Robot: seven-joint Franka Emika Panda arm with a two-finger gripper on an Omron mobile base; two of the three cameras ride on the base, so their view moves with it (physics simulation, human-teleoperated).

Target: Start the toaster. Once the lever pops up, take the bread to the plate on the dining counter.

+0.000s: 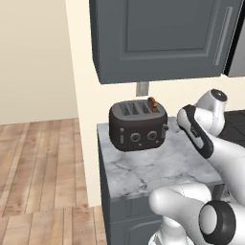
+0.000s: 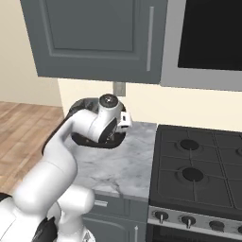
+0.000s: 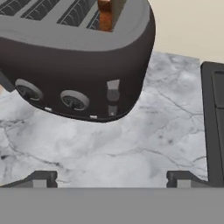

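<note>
A small marble-topped cabinet (image 1: pixel 158 167) stands against a cream wall under dark grey upper cupboards (image 1: pixel 162 38), with a black stove (image 2: pixel 198 175) at its right edge. The gripper (image 3: pixel 111 179) hangs well above the marble with its jaws spread wide and nothing between them, pointed at the toaster's (image 3: pixel 74 57) long face. The toaster sits toward the cabinet's back left corner. A brown slice of bread (image 1: pixel 152 105) stands up from what looks like its rightmost slot.

Grey wall cabinet (image 1: pixel 162 38), black stove (image 2: pixel 198 175), marble worktop (image 1: pixel 158 167).
</note>
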